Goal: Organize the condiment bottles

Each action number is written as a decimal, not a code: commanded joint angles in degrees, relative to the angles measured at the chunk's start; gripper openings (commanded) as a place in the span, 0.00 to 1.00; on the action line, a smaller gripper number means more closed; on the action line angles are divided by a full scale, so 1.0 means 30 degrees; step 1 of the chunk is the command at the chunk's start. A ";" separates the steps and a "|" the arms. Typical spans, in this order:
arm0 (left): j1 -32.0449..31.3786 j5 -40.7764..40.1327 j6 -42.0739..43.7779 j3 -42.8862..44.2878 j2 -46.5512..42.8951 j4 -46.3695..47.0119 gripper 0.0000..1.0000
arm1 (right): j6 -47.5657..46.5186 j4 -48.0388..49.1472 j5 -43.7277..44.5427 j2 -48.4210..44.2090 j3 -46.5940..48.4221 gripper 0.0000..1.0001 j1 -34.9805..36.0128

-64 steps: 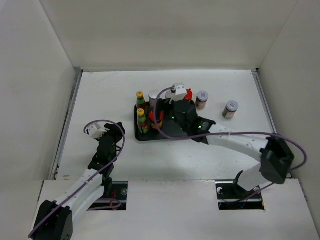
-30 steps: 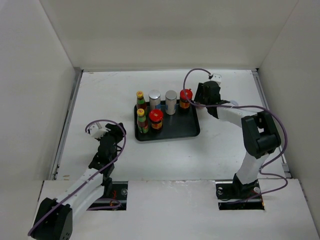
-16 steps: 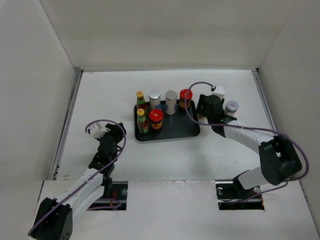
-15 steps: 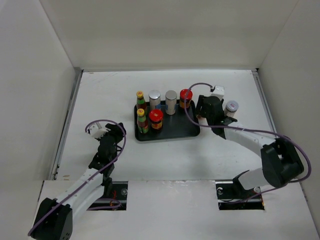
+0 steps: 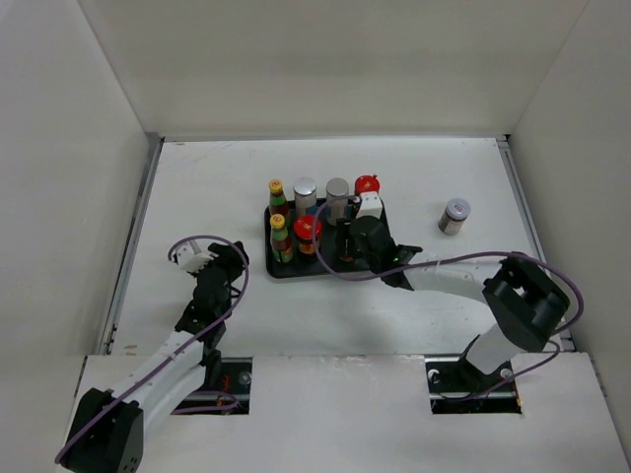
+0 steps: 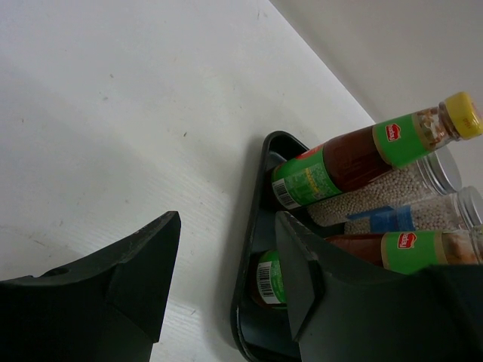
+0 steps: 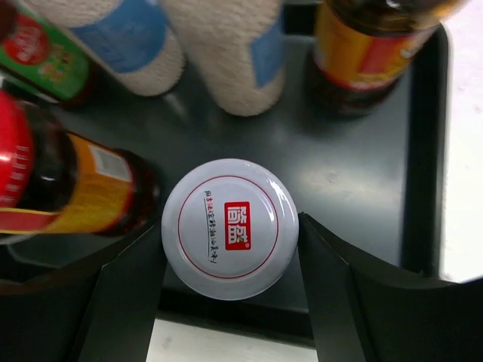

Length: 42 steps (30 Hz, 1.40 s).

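A black tray (image 5: pixel 380 258) holds two yellow-capped sauce bottles (image 5: pixel 277 189) (image 5: pixel 280 225), two silver-lidded shakers (image 5: pixel 305 188) (image 5: pixel 337 189) and two red-lidded jars (image 5: pixel 367 183) (image 5: pixel 308 228). My right gripper (image 5: pixel 353 242) is over the tray's front middle. In the right wrist view it (image 7: pixel 230 253) is shut on a silver-lidded jar (image 7: pixel 230 222), upright over the tray floor (image 7: pixel 355 173), next to a red-lidded jar (image 7: pixel 83 192). Another silver-lidded jar (image 5: pixel 455 214) stands on the table to the right. My left gripper (image 5: pixel 213 260) (image 6: pixel 226 290) is open and empty, left of the tray.
White walls close the table on the left, back and right. In the left wrist view the tray's left rim (image 6: pixel 253 219) and the sauce bottles (image 6: pixel 355 154) lie just ahead of my open fingers (image 6: pixel 136 264). Bare table shows around the tray.
My right gripper has moved left from the table beside the tray to over the tray's front, carrying the silver-lidded jar. The left arm has not moved.
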 commanded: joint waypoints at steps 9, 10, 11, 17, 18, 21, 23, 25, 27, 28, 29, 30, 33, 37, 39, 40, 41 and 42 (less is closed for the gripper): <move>-0.0048 -0.0005 0.0169 -0.0025 -0.0509 0.0876 0.51 | 0.0688 0.2037 0.0655 0.0399 0.1759 0.83 0.1073; -0.0048 -0.0035 0.0140 -0.0025 -0.0364 0.0935 0.51 | 0.0777 0.1890 0.0656 0.0048 0.1613 0.85 0.1073; -0.0048 0.0022 0.0140 -0.0025 -0.0246 0.0965 0.51 | 0.0835 0.1802 0.0569 -0.0188 0.1553 0.88 0.1073; -0.0107 -0.0006 0.0140 0.0063 -0.0099 0.1023 0.51 | 0.0923 0.0572 0.0158 -0.2850 0.0822 0.98 0.0372; -0.0078 0.0081 0.0169 0.0063 -0.0070 0.0995 0.51 | 0.0924 0.0541 0.0129 -0.3465 0.0559 0.97 -0.0123; -0.0107 -0.0005 0.0140 -0.0054 -0.0595 0.0848 0.51 | 0.1011 0.0338 0.0682 -0.5019 -0.0203 0.71 -0.2521; -0.0107 -0.0152 0.0140 -0.0084 -0.0685 0.0877 0.51 | 0.1537 -0.0072 0.2112 -0.5754 -0.0642 0.41 -0.4338; -0.0107 0.0022 0.0169 -0.0054 -0.0568 0.0848 0.51 | 0.1540 -0.0600 0.4044 -0.5903 -0.0819 0.34 -0.6037; -0.0165 0.0081 0.0140 -0.0084 -0.0596 0.0818 0.51 | 0.1132 -0.1097 0.5307 -0.5437 -0.0762 0.39 -0.7822; -0.0195 -0.0034 0.0111 -0.0055 -0.0597 0.0818 0.52 | 0.0955 -0.1157 0.5604 -0.5202 -0.0762 0.46 -0.8442; -0.0195 -0.0036 0.0082 -0.0054 -0.0452 0.0963 0.52 | 0.0663 -0.1274 0.5752 -0.4707 -0.0762 0.64 -0.9348; -0.0195 -0.0007 0.0081 -0.0025 -0.0276 0.0994 0.52 | 0.0486 -0.1304 0.5695 -0.4354 -0.0733 0.72 -0.9937; -0.0311 0.0169 0.0052 0.0063 -0.0011 0.0994 0.52 | 0.0221 -0.1363 0.5170 -0.3007 -0.0324 0.84 -1.1607; -0.0371 0.0052 0.0052 0.0092 0.0251 0.1169 0.52 | 0.0221 -0.1247 0.3443 -0.2067 0.0028 0.91 -1.2490; -0.0371 0.0169 0.0052 0.0092 0.0341 0.1170 0.52 | 0.0221 -0.1246 0.3030 -0.1657 0.0204 0.91 -1.2841; -0.0371 0.0111 0.0052 0.0092 0.0312 0.1170 0.52 | 0.0308 -0.1159 0.2913 -0.1568 0.0205 0.91 -1.3017; -0.0371 0.0024 0.0052 0.0092 0.0282 0.1170 0.52 | 0.0338 -0.0984 0.2795 -0.1509 0.0205 0.91 -1.3222; -0.0371 -0.0006 0.0052 0.0092 0.0311 0.1170 0.52 | 0.0338 -0.0779 0.2562 -0.1421 0.0176 0.90 -1.3340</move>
